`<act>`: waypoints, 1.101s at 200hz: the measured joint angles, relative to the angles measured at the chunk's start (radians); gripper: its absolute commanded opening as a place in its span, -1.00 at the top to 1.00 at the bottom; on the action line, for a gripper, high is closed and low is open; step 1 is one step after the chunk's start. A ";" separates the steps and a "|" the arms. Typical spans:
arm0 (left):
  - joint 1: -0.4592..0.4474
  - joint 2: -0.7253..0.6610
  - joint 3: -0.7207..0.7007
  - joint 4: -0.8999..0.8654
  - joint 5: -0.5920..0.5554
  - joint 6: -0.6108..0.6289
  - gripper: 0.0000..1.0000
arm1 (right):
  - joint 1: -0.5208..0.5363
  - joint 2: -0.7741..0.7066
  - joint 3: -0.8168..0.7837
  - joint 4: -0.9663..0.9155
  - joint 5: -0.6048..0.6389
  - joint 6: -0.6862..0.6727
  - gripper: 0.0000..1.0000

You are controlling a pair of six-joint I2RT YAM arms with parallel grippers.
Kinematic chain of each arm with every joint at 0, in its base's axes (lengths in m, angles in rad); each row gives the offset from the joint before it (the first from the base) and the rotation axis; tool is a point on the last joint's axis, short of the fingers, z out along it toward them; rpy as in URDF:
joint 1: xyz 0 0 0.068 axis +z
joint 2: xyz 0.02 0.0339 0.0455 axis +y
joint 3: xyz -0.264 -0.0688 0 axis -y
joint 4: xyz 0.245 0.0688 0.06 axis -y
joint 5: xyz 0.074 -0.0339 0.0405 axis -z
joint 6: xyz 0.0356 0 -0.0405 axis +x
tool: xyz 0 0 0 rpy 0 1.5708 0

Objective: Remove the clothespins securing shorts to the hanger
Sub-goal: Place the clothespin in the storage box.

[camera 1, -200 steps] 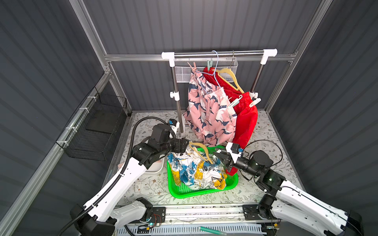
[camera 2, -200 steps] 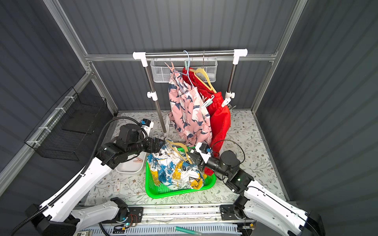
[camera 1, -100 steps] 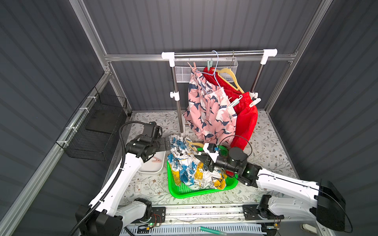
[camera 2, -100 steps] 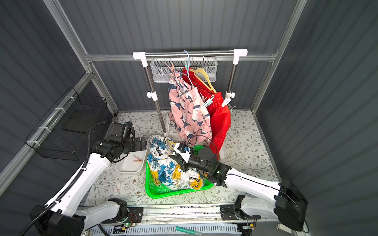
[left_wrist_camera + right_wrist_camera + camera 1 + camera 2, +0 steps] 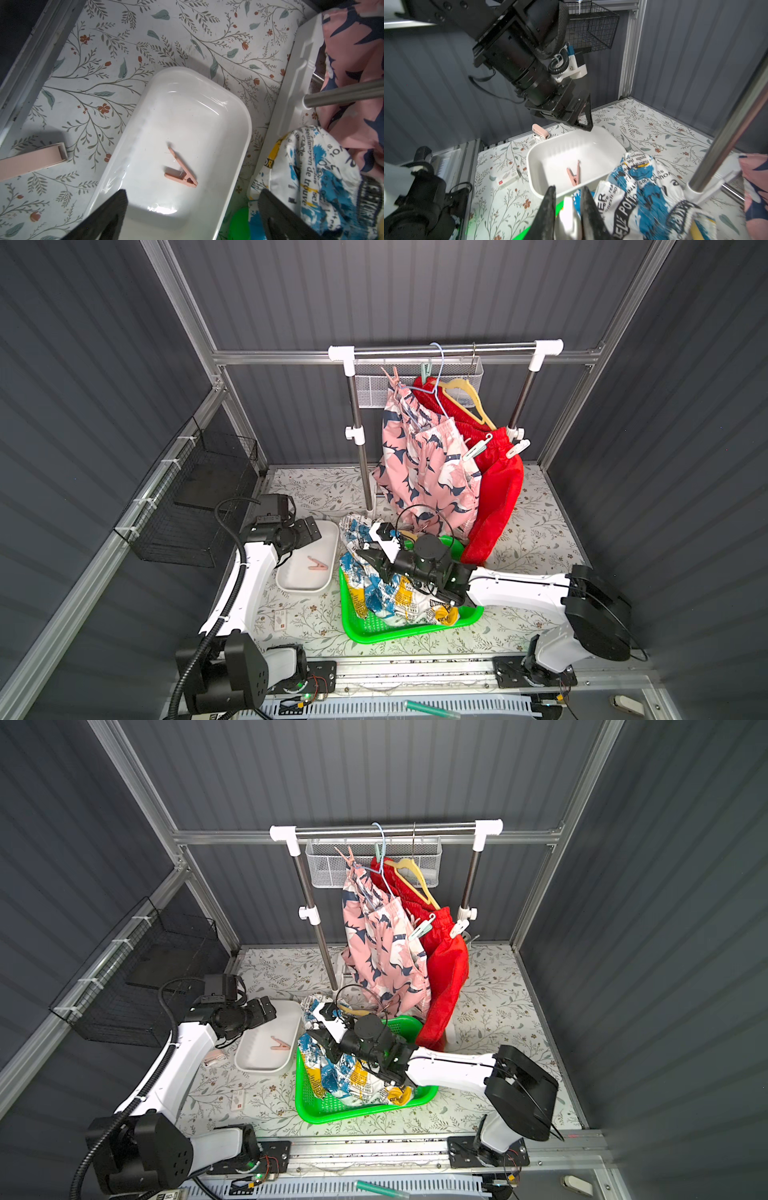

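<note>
Clothespin, pink, lies loose in the white tray, at 9 o'clock from the green basket. Left claw hangs spread wide just above the tray. Right claw pinches what looks like a white clothespin at the printed shorts in the basket. Pink shorts and red shorts hang at 12 o'clock, a mint clothespin beside the pink waistband.

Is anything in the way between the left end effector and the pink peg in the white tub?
Nothing visible. The open left end effector hangs over the white plastic tub, and the pale pink plastic clothespin lies uncovered on its floor.
</note>
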 measured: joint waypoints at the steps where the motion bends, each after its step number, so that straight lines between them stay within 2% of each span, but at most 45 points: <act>1: 0.002 0.000 -0.001 0.001 0.001 0.000 -0.99 | 0.001 0.002 0.002 0.001 0.002 0.001 0.67; 36: 0.074 -0.004 -0.016 0.028 0.007 -0.021 -1.00 | 0.032 0.125 0.120 0.022 0.085 0.057 0.63; 92: 0.083 -0.014 -0.027 0.027 0.000 -0.041 -0.99 | 0.072 0.307 0.343 -0.015 0.213 0.123 0.63; 128: 0.083 -0.016 -0.027 0.019 -0.020 -0.047 -0.99 | 0.080 0.382 0.421 -0.053 0.270 0.178 0.62; 220: 0.086 -0.034 -0.027 -0.014 -0.147 -0.076 -0.99 | 0.082 0.558 0.592 -0.160 0.324 0.310 0.59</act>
